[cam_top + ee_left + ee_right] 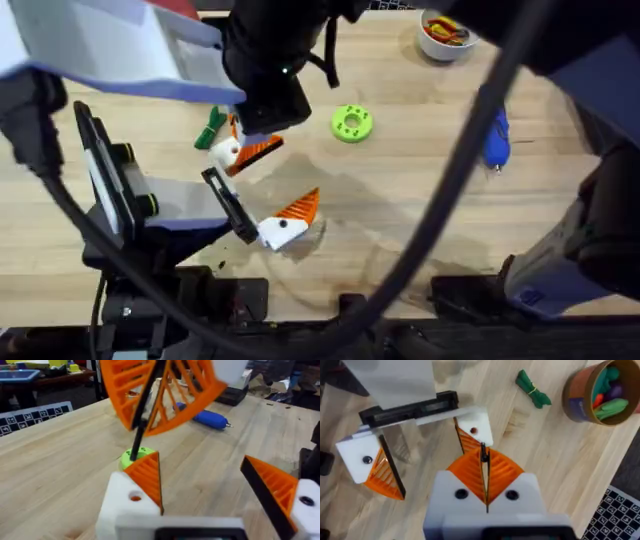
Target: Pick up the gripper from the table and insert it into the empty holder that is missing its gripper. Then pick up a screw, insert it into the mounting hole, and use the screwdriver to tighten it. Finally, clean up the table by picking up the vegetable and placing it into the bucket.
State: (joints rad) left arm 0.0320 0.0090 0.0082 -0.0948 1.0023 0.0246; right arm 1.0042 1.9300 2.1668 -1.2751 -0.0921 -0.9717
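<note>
Wooden table (pixel 420 200) carries one green vegetable (pixel 211 129); right pincer (pixel 485 477) pinches a black rod (pixel 484 460), left pincer (pixel 220 485) spread wide.

A robotics lab: a pale wood surface (pixel 65 460) stands beside a checkered calibration board (pixel 30 416), with cluttered benches (pixel 45 375) and dark equipment cases (pixel 235 395) in the room behind.
</note>
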